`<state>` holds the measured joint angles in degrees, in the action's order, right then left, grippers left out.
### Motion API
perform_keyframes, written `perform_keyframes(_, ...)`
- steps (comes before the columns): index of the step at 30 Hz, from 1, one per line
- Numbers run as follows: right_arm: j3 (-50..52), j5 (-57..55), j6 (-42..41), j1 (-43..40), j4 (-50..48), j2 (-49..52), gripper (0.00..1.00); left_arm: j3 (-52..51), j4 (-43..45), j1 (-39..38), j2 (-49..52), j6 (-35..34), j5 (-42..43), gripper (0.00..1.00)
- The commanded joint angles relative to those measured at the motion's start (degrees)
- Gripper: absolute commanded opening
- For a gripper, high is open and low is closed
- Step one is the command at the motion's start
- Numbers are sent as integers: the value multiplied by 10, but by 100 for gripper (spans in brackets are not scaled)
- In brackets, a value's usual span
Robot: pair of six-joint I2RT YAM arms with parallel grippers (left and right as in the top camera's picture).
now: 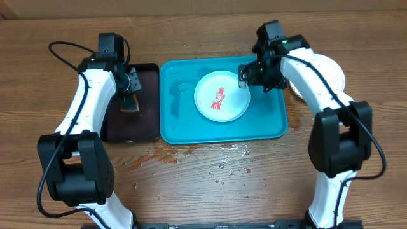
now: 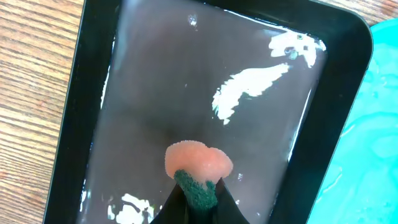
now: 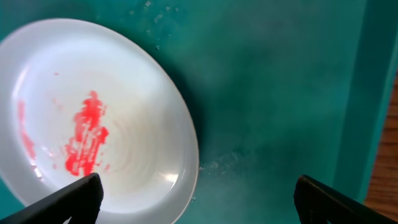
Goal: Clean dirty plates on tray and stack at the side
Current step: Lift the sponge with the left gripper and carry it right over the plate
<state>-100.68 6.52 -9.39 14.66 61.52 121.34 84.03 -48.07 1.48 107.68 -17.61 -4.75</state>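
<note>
One white plate (image 1: 221,97) with red smears lies in the middle of the turquoise tray (image 1: 178,121). My right gripper (image 1: 245,77) is open above the plate's right edge. In the right wrist view the open fingers (image 3: 198,202) straddle the rim of the plate (image 3: 93,124) over the tray floor (image 3: 280,93). My left gripper (image 1: 130,89) is shut on a pink sponge with a green scrub pad (image 2: 198,171), over the black tray (image 2: 186,81). The yellow-green and mint plates are hidden or out of view.
The black tray (image 1: 149,121) sits just left of the turquoise tray and holds a film of water. A pale round shape (image 1: 337,70) shows behind the right arm, right of the tray. Water drops (image 1: 229,152) lie in front of the tray.
</note>
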Motion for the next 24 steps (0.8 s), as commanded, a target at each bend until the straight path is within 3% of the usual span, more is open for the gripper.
perform_keyframes(1, 3, -5, -13, -3, -2, 22, 99, 6, -1, -4, -6, -6, 15, 4)
perform_keyframes(12, 21, -5, -24, 2, -24, 53, 86, 12, -2, -28, -8, -6, 34, 4)
perform_keyframes(17, 21, -5, -28, 11, -28, 73, 63, 31, -1, -61, -10, -6, 36, 4)
perform_keyframes(24, 21, -5, -29, 28, -42, 81, 19, 59, 41, -124, -9, -6, 89, 4)
